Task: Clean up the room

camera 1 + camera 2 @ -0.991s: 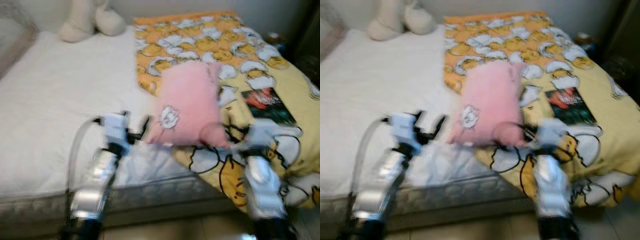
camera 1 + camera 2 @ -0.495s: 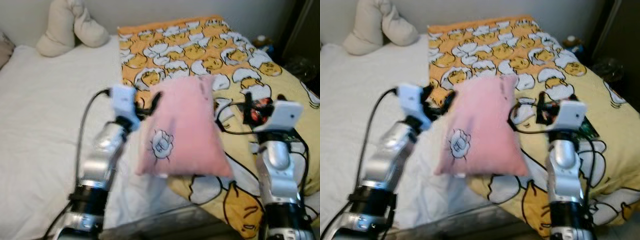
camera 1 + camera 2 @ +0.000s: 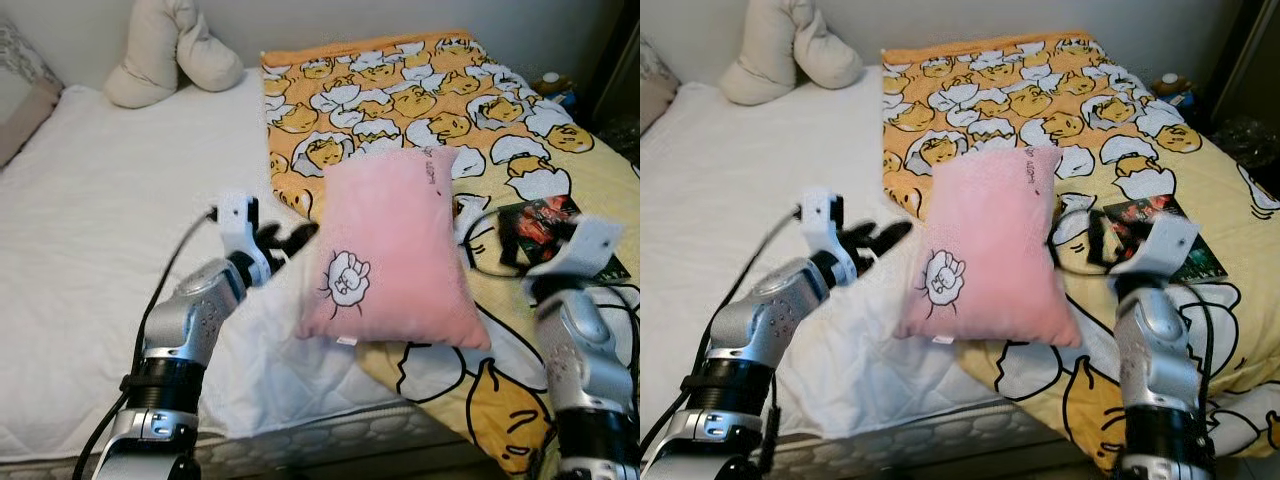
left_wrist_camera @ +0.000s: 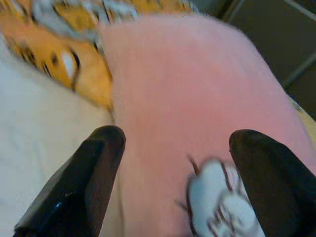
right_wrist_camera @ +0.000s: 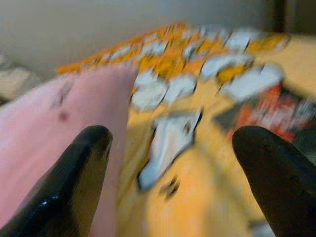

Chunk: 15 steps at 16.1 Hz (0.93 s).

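Showing the head views: a pink pillow [image 3: 390, 250] sits between the left gripper [image 3: 285, 238] and right gripper [image 3: 1095, 235], above a yellow cartoon blanket [image 3: 420, 90] on the bed [image 3: 90, 240]; a book [image 3: 1165, 235] lies just beyond the right gripper. Left wrist view: fingers [image 4: 79, 182] spread apart, pillow ahead between them. Right wrist view: fingers [image 5: 74, 182] spread apart, pillow beside one, blanket ahead.
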{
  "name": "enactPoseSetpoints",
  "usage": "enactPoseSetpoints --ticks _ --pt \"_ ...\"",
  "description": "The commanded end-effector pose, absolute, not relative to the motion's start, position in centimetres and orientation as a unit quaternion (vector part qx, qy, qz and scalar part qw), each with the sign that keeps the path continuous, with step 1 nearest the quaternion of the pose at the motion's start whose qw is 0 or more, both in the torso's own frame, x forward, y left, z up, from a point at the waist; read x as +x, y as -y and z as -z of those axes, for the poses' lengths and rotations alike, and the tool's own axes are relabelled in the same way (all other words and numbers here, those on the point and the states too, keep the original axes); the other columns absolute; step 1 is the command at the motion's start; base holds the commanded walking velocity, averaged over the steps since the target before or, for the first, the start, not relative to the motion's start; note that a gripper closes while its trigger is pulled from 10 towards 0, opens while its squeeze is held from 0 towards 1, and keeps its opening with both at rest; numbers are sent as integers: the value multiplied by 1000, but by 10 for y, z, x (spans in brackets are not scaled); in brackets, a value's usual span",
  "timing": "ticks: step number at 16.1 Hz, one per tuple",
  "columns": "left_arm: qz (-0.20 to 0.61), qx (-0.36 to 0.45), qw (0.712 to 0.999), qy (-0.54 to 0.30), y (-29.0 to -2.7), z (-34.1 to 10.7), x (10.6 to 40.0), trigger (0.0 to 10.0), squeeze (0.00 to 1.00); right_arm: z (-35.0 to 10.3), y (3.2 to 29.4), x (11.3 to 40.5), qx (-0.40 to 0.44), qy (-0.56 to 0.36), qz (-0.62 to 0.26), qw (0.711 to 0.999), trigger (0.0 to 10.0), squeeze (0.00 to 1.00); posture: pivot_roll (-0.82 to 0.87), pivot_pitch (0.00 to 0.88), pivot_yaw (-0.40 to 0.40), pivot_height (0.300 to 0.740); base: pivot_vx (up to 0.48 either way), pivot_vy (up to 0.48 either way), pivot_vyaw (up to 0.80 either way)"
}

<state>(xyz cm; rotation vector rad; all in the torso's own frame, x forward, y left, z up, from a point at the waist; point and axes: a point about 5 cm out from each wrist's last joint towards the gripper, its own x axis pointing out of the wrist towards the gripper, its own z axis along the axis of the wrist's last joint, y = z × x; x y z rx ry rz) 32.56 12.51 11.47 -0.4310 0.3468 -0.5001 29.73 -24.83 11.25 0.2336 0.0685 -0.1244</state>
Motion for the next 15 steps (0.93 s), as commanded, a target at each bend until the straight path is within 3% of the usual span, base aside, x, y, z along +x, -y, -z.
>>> enactPoseSetpoints --ticks 1,6,7,8,12,15 --pt "251 -232 922 -184 -127 -112 321 10000 0 -117 240 298 139 -34 35 989 10000 0 -195 0 118 740 0 0 0" --pt "237 -224 911 -252 -120 -63 313 10000 0 -113 228 304 191 -59 9 980 10000 0 -195 0 97 740 0 0 0" --pt "229 -218 916 -246 -120 -61 315 10000 882 -112 227 304 191 -61 8 980 10000 0 -195 0 97 740 0 0 0" --pt "215 -207 925 -237 -121 -60 319 10000 1000 -112 226 303 183 -65 5 981 10000 0 -201 0 96 740 0 0 0" --pt "215 -212 937 -176 -122 -78 331 10000 1000 -113 225 299 149 -50 12 988 10000 0 -215 0 100 740 0 0 0" --pt "207 -173 955 -122 -130 -92 338 10000 1000 -115 225 296 136 -34 16 990 10000 0 -214 0 105 740 0 0 0"
